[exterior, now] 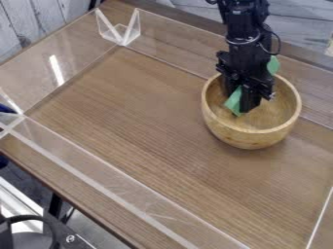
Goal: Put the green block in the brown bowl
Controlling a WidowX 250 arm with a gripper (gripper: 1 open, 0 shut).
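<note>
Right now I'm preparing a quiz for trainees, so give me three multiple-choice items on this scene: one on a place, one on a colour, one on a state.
1. Where is the slim bright green rectangular block?
A. Flat on the table
B. Inside the round light-tan wooden bowl, in the black pincer
C. Beside the clear plastic stand

2. What colour is the tabletop?
A. Brown woodgrain
B. White
C. Blue

3. What state is the pincer in?
A. Wide open, empty
B. Out of view
C. Shut on the block

Answers: 1 B, the green bar shows between the fingers within the bowl's rim; 2 A, brown grain runs across the surface; 3 C, the fingers clamp the block.
</note>
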